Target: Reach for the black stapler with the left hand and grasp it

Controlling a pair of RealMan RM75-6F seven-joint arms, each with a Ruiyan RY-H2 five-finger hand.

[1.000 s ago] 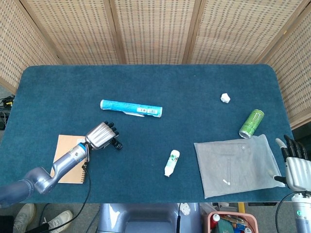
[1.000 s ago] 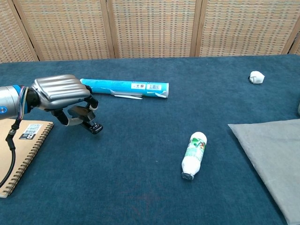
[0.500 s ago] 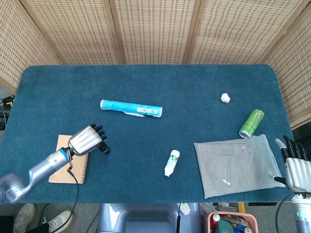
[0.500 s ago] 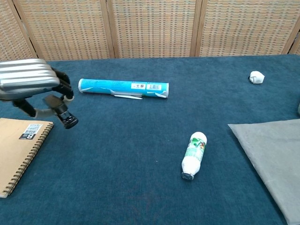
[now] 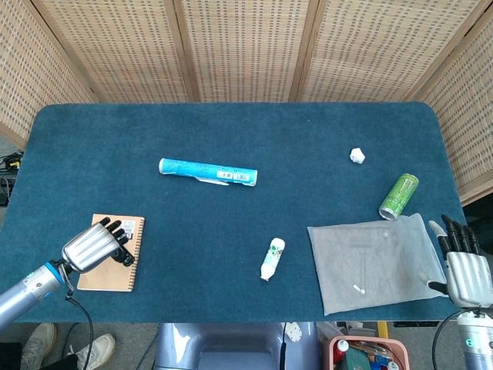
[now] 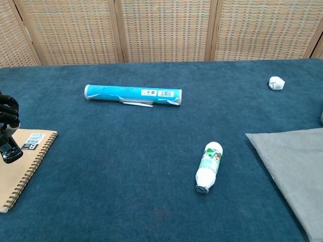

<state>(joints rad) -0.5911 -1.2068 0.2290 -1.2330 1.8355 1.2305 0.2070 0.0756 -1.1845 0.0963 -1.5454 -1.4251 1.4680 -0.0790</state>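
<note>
While the left hand [image 5: 96,245] hangs over the spiral notebook [image 5: 112,270] at the near-left corner of the blue tabletop [image 5: 231,123], we see its dark fingers curled around the black stapler [image 6: 10,151], so we log the hand as grasping it. In the chest view only the fingertips and the stapler's lower end show at the left frame edge, above the notebook's barcode label; whether the stapler touches the notebook we cannot tell. The right hand [image 5: 461,266] sits at the near-right table edge, fingers straight and apart, holding nothing, just beside the grey cloth [image 5: 373,262]. We note a green can [image 5: 399,196] lying on its side just beyond the cloth's far-right corner, and a small crumpled white object [image 5: 357,156] farther back. A small white bottle [image 5: 272,258] lies between notebook and cloth. A light-blue tube [image 5: 208,171] lies lengthwise toward the table's middle-left, well apart from the left hand
</note>
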